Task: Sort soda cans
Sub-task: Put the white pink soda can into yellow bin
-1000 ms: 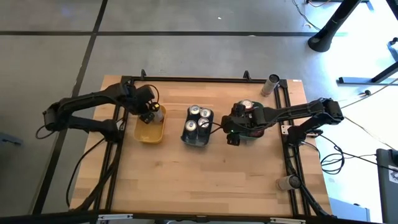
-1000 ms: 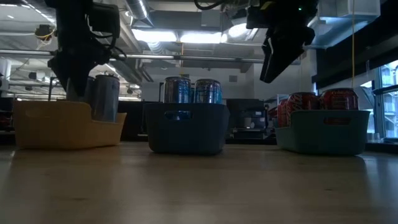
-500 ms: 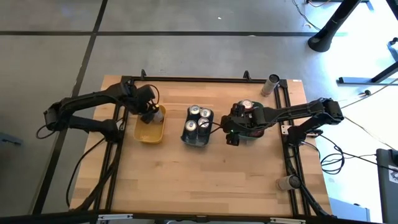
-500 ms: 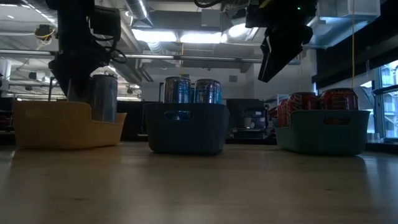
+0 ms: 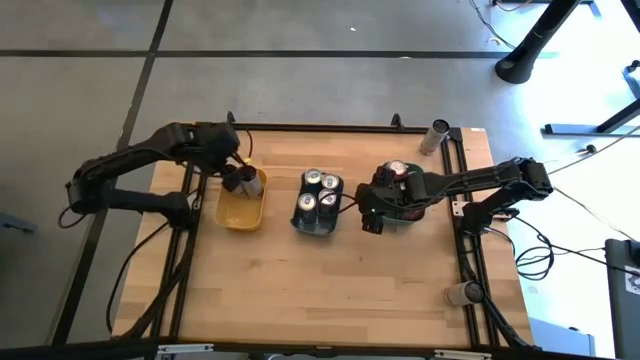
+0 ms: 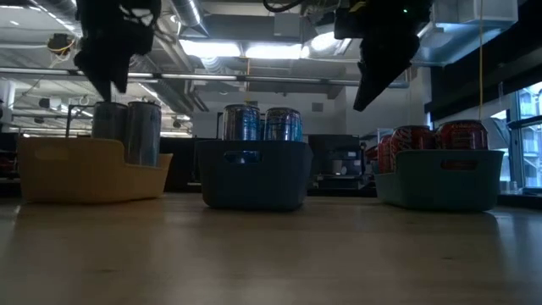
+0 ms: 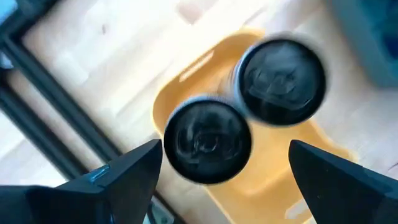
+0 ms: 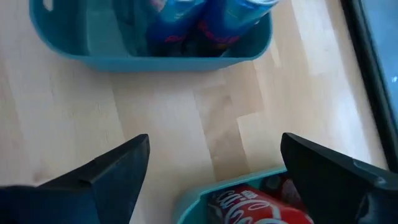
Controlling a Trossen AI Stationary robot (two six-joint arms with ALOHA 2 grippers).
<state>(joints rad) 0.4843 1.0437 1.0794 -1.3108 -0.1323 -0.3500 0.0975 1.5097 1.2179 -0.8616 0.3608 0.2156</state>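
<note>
Though unheld, soda cans (image 6: 127, 131) upright.

White Coca-Cola script, partly visible, on the red can (image 8: 261, 208).

Two dark arms, matte black, slim jointed links w/ rounded elbow housings. Black cables loop off each arm's base end and trail along the black frame rails. Left gripper (image 5: 236, 176): two black fingers (image 7: 118, 180), flat wedge-shaped, a small blue mark on one. Right gripper (image 5: 372, 212): same wedge fingers (image 8: 99, 177), plain black; small green light on its wrist housing. Screws too small to make out.
</note>
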